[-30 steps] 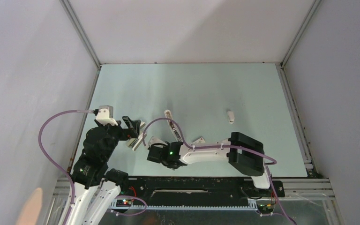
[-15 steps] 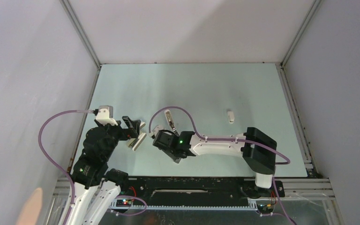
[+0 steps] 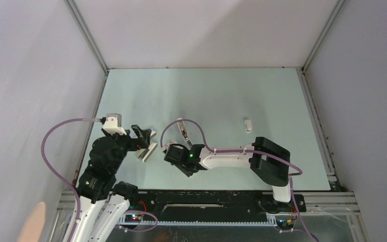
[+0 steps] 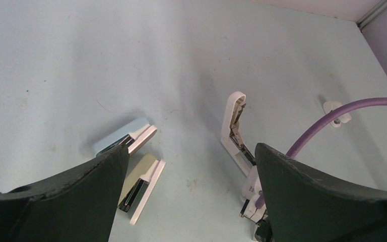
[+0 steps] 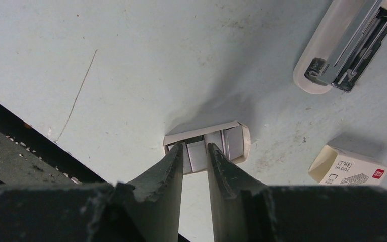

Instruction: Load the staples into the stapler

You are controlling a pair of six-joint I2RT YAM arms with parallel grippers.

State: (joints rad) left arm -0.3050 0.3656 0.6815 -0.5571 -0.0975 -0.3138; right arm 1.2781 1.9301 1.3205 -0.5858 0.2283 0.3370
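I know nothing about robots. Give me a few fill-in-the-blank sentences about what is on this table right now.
1. The right pincer has a finger on either side of the grey ___.
2. The stapler lies ___, with its metal channel showing.
3. The left pincer is spread wide and holds ___.

Missing words: staples; open; nothing.

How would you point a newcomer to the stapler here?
On the pale green table, look just beyond the right pincer. The stapler lies there opened out, slim and white with a dark metal channel, unlike the two silver-and-white bars to its left and the short white stub to its right.
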